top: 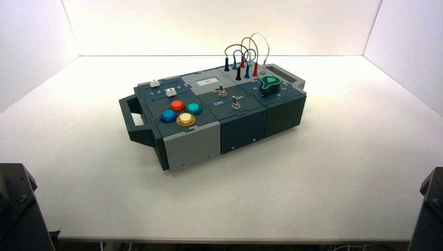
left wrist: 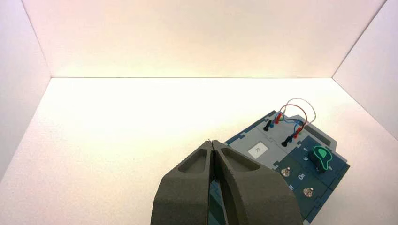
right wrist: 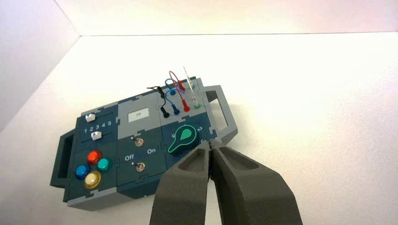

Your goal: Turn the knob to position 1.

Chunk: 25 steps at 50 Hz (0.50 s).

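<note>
Your right hand (right wrist: 212,145) hangs clenched above the white surface (top: 334,172), fingertips pressed together, with the box (right wrist: 141,187) lying just beyond and below it. The knob (right wrist: 182,138), a glossy green teardrop on a darker round base, sits on the box's dark panel directly ahead of that hand's tips, not touched by them. Its point aims toward the near corner of its panel; a white "2" shows beside it, the other digits being partly covered or too small to read. In the high view the knob (top: 270,84) stands at the box's right end, in front of the plugged wires (top: 245,52).

Farther from your right hand, past the knob, you can read "Off" and "On" between two small metal toggle switches (right wrist: 139,142). Beyond those, "1 2 3 4 5" runs between two white sliders (right wrist: 96,136). A cluster of red, blue, teal and yellow push buttons (right wrist: 93,166) fills the far end. A small pale display (right wrist: 139,115) carries marks too small to read.

Your left hand (left wrist: 212,146) is also clenched, its fingers closed tip to tip, held over the surface. The box lies beyond and below it, and the knob (left wrist: 322,155) is well apart from it.

Both arm bases (top: 18,209) sit at the near corners.
</note>
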Motion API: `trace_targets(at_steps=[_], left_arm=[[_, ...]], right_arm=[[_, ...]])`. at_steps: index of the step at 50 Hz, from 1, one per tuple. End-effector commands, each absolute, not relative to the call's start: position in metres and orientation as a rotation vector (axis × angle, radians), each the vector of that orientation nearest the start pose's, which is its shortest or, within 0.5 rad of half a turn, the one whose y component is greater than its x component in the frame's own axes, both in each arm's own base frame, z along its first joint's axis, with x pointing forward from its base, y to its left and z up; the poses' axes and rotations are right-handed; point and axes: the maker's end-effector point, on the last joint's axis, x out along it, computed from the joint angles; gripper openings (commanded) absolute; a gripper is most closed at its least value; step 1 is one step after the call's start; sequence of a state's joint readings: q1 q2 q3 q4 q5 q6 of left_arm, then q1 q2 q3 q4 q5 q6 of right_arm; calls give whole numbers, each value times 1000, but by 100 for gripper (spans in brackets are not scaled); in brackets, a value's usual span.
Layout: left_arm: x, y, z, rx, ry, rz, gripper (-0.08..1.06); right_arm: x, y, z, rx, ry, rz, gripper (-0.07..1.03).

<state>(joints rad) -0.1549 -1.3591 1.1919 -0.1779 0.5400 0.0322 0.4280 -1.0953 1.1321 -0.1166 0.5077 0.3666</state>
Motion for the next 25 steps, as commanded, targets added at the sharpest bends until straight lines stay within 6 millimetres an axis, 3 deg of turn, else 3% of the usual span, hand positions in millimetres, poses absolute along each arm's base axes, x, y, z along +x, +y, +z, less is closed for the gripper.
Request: trace_targets(at_steps=[1, 25], left_arm=[[176, -44, 242, -106, 367, -222, -3], [182, -47, 239, -115, 403, -228, -3]], right_arm=[[200, 85, 229, 127, 541, 315, -2], [197, 91, 229, 119, 543, 345, -2]])
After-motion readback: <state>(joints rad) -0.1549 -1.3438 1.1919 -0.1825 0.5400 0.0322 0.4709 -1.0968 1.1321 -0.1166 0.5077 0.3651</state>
